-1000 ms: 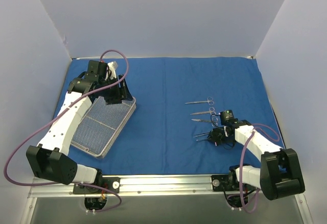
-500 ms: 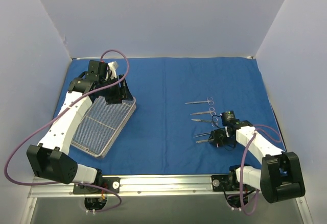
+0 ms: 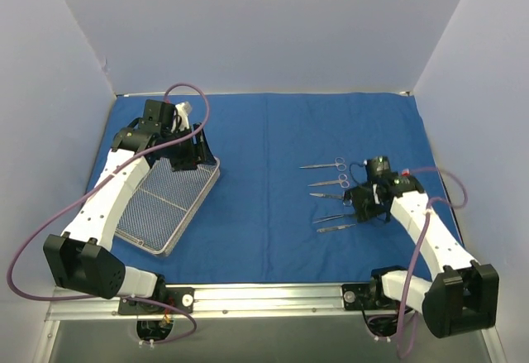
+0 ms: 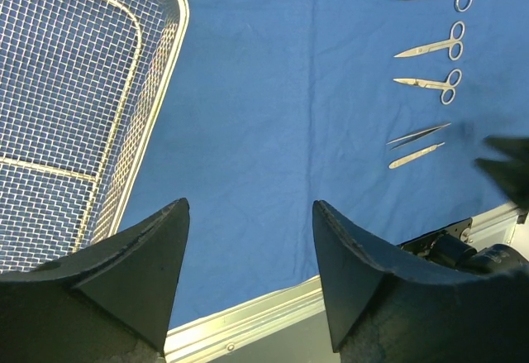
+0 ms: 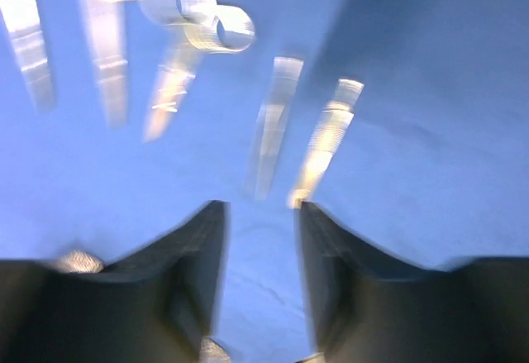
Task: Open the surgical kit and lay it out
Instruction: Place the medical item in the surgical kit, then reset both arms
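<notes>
Left tool: jaws stood apart, empty, over the far corner of the wire-mesh tray | Right tool: jaws stood narrowly apart, clamped on nothing, just beside the forceps | Tray lay on the left of the blue cloth wrap | Three scissors, one forceps and a scalpel handle lay in a row on its right

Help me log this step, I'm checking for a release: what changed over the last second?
The right gripper opened and drew back off the ends of the two nearest instruments, which now lie free on the blue cloth. Unchanged: the left gripper, open near the mesh tray, and the three scissors.
</notes>
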Robot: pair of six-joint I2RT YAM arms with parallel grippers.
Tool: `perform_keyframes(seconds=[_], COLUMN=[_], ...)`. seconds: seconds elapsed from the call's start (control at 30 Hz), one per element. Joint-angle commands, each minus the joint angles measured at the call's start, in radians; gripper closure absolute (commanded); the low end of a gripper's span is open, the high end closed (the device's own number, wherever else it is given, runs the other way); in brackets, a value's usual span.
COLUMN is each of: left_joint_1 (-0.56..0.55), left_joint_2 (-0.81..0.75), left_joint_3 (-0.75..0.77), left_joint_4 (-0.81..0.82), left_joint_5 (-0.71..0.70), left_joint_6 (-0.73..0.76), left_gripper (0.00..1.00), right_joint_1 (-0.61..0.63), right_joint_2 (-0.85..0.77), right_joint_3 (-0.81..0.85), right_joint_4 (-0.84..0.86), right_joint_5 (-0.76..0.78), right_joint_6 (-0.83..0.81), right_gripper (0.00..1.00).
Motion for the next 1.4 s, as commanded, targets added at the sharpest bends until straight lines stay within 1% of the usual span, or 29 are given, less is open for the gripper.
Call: perform_keyframes(seconds=[0.0, 0.03, 0.07, 0.1, 0.17, 0.2, 0.27, 0.33, 0.37, 0.43, 0.47, 0.5, 0.53, 0.57, 0.6, 0.63, 0.67, 0.7, 0.73, 0.77, 0.8, 0.83, 0.87, 0.9, 0.93, 1.13, 1.23, 1.27, 1.37], left_joint_1=[-0.002, 0.0, 0.0, 0.001, 0.003, 0.003, 0.003, 0.003, 0.003, -0.003, -0.016, -0.022, -0.025, -0.023, -0.023, -0.025, -0.025, -0.025, -0.025, -0.026, -0.03, -0.03, -0.031, -0.034, -0.049, -0.069, -0.073, -0.074, -0.076], left_joint_2=[-0.034, -0.037, -0.04, -0.051, -0.069, -0.089, -0.118, -0.19, -0.216, -0.322, -0.367, -0.473, -0.531, -0.58, -0.671, -0.713, -0.747, -0.808, -0.838, -0.864, -0.911, -0.934, -0.954, -1.015, -1.048, -1.324, -1.445, -1.473, -1.436], left_joint_3=[-0.015, -0.02, -0.026, -0.035, -0.082, -0.098, -0.17, -0.248, -0.333, -0.429, -0.548, -0.614, -0.677, -0.743, -0.87, -0.927, -0.981, -1.088, -1.145, -1.203, -1.265, -1.378, -1.411, -1.402, -1.411, -1.414, -1.414, -1.412, -1.412], left_joint_4=[0.041, 0.044, 0.053, 0.067, 0.119, 0.136, 0.211, 0.308, 0.405, 0.527, 0.704, 0.797, 0.87, 1.053, 1.142, 1.213, 1.358, 1.444, 1.531, 1.724, 1.823, 1.912, 2.001, 1.988, 2.011, 1.879, 1.728, 1.662, 1.699], left_joint_5=[0.011, 0.023, 0.025, 0.027, 0.049, 0.053, 0.085, 0.14, 0.169, 0.262, 0.298, 0.333, 0.339, 0.352, 0.37, 0.372, 0.378, 0.387, 0.39, 0.379, 0.364, 0.344, 0.324, 0.347, 0.352, 0.358, 0.367, 0.369, 0.387], left_joint_6=[0.027, 0.028, 0.027, 0.022, 0.011, 0.004, -0.038, -0.071, -0.116, -0.186, -0.217, -0.251, -0.338, -0.389, -0.439, -0.543, -0.602, -0.657, -0.775, -0.838, -0.892, -0.944, -1.01, -0.997, -0.986, -0.964, -0.937, -0.931, -0.921], left_gripper=[0.3, 0.29, 0.02, 0.06, 0.06, 0.06, 0.06, 0.06, 0.06, 0.06, 0.06, 0.06, 0.06, 0.06, 0.06, 0.06, 0.06, 0.06, 0.06, 0.06, 0.06, 0.06, 0.06, 0.06, 0.06, 0.06, 0.06, 0.06, 0.06], right_joint_1=[-0.001, 0.007, 0.016, 0.035, 0.062, 0.093, 0.119, 0.151, 0.157, 0.168, 0.174, 0.18, 0.185, 0.19, 0.191, 0.193, 0.193, 0.193, 0.193, 0.193, 0.194, 0.196, 0.197, 0.208, 0.223, 0.275, 0.282, 0.286, 0.292], right_joint_2=[0.06, 0.088, 0.09, 0.085, 0.042, 0.021, -0.042, -0.106, -0.13, -0.214, -0.252, -0.3, -0.409, -0.471, -0.542, -0.681, -0.747, -0.813, -0.923, -0.967, -1.007, -1.066, -1.079, -1.079, -1.063, -1.052, -1.069, -1.075, -1.079], right_joint_3=[0.169, 0.203, 0.245, 0.253, 0.26, 0.254, 0.237, 0.183, 0.156, 0.059, 0.018, -0.025, -0.111, -0.159, -0.208, -0.252, -0.329, -0.369, -0.407, -0.497, -0.551, -0.614, -0.68, -0.749, -0.748, -0.745, -0.74, -0.74, -0.739], right_joint_4=[-0.044, -0.05, -0.029, -0.006, 0.052, 0.078, 0.143, 0.196, 0.268, 0.347, 0.455, 0.511, 0.555, 0.685, 0.748, 0.79, 0.828, 0.842, 0.855, 0.92, 0.978, 1.05, 1.253, 1.243, 1.232, 1.168, 1.085, 1.053, 1.019], right_joint_5=[0.098, 0.11, 0.116, 0.118, 0.127, 0.132, 0.141, 0.133, 0.097, 0.019, -0.077, -0.122, -0.164, -0.217, -0.335, -0.363, -0.373, -0.384, -0.397, -0.429, -0.469, -0.539, -0.572, -0.574, -0.572, -0.513, -0.459, -0.453, -0.41], right_joint_6=[-0.26, -0.305, -0.348, -0.391, -0.477, -0.5, -0.566, -0.608, -0.641, -0.669, -0.686, -0.686, -0.682, -0.679, -0.669, -0.657, -0.64, -0.596, -0.578, -0.558, -0.524, -0.408, -0.331, -0.326, -0.391, -0.525, -0.577, -0.583, -0.594], right_gripper=[0.56, 0.51, 0.47, 0.4, 0.27, 0.13, 0.0, 0.0, 0.0, 0.0, 0.0, 0.0, 0.0, 0.0, 0.0, 0.0, 0.0, 0.0, 0.0, 0.0, 0.0, 0.0, 0.0, 0.0, 0.0, 0.0, 0.0, 0.0, 0.0])
